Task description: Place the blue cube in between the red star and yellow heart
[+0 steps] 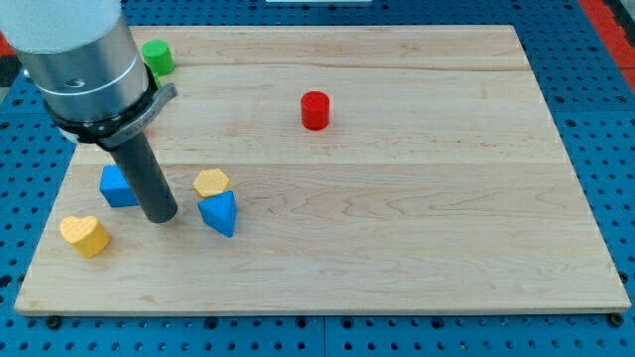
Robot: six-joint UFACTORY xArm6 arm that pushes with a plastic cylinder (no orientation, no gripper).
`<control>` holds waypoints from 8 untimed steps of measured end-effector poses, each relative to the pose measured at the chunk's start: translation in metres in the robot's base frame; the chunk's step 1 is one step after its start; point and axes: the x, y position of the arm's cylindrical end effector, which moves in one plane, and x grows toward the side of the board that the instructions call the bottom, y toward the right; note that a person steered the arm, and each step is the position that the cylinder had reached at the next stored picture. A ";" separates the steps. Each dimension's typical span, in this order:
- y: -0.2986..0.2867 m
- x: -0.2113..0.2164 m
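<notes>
The blue cube (118,186) lies near the board's left edge. The yellow heart (84,235) lies just below and left of it. My tip (162,217) rests on the board right beside the blue cube's right side, between it and a blue triangular block (219,213). A yellow block (210,182) touches the top of the blue triangular block. No red star shows; the arm's body may hide it.
A red cylinder (316,110) stands in the upper middle. A green block (157,58) sits at the top left, partly behind the arm's grey body (84,59). The wooden board (417,228) lies on a blue perforated table.
</notes>
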 end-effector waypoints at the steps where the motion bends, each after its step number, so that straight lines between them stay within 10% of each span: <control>1: -0.008 -0.001; 6: -0.036 -0.008; 8: -0.048 0.071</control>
